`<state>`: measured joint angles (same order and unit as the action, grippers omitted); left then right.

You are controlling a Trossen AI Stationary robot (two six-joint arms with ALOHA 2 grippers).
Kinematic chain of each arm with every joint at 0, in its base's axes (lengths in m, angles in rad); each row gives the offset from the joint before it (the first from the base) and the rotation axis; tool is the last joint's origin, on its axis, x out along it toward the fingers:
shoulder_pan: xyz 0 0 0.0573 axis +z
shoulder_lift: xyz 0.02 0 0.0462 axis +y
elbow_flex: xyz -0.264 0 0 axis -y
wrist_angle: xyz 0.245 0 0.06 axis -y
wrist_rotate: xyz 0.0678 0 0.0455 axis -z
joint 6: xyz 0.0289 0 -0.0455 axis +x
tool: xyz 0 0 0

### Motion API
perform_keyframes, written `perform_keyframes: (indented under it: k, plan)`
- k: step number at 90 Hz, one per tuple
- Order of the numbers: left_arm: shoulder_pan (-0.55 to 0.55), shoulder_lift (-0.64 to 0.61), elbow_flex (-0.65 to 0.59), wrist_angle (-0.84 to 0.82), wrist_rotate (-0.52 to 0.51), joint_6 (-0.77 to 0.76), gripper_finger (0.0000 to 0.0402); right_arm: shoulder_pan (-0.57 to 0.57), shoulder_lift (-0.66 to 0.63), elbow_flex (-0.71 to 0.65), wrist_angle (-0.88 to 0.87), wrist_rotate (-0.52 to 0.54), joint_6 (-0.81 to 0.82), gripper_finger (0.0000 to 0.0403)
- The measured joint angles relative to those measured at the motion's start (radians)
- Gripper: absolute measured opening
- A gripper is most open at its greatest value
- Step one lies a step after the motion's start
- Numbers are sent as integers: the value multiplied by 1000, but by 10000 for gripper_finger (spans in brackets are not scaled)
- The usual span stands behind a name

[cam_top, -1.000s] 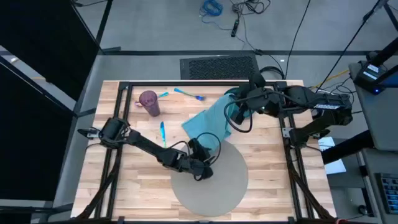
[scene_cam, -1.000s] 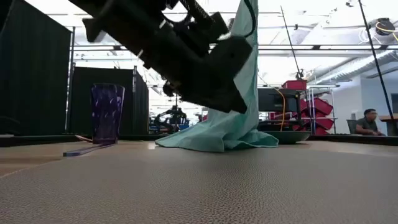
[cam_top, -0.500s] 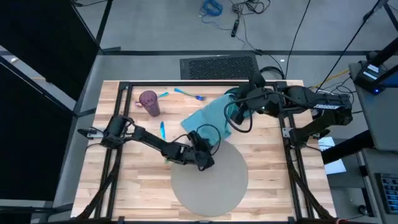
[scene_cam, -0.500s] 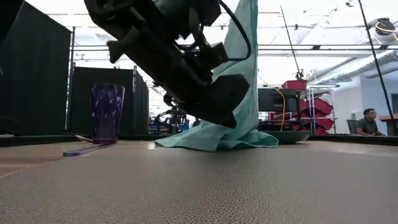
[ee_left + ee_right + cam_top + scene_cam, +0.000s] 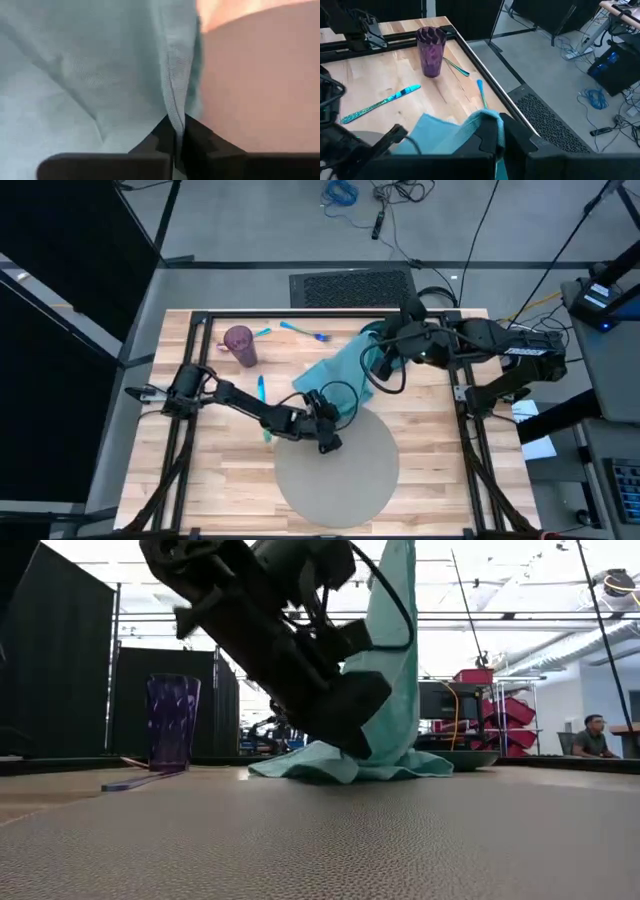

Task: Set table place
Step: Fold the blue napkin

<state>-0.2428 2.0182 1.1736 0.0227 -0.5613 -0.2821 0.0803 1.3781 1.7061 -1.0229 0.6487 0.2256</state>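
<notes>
Placemat [image 5: 335, 465] lies bare; wrist views show both tools clenching the cloth [image 5: 90, 70].

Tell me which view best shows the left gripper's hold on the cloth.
The left wrist view: the left gripper is shut on the teal cloth's hem. The high view shows it at the grey placemat's edge; the low view shows only the arm's side.

There is one wooden table [image 5: 230, 470]. One round grey placemat [image 5: 350, 480]. One teal cloth [image 5: 335, 372]. One purple cup [image 5: 240, 345]. Three blue utensils [image 5: 261, 392] lie on the wood. Two robot arms [image 5: 240, 402].
</notes>
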Motion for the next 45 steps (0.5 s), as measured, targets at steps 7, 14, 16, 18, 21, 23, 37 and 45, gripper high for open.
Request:
perform_keyframes:
  k: [7,14,16,18,21,23,37,45]
  plan:
    - [-31,-60,15,-77,-36,2,0,0,0,0,-6,0,-1,0]
    - [-68,-143,34,-138,-100,11,0,-1,0,0,-15,2,-2,0]
    - [-78,-171,35,-169,-125,15,0,-2,0,0,-16,1,-2,0]
    - [-88,-199,35,-202,-146,23,0,-5,0,0,-15,1,-5,0]
    - [-99,-242,39,-247,-171,27,0,-10,0,0,-15,1,-7,0]
    - [-104,-268,41,-273,-186,27,0,-12,0,0,-15,2,-9,0]
    - [-117,-481,42,-473,-267,3,0,-35,0,0,19,6,-41,0]
    - [-118,-599,42,-548,-300,8,0,-38,0,9,59,4,-74,0]
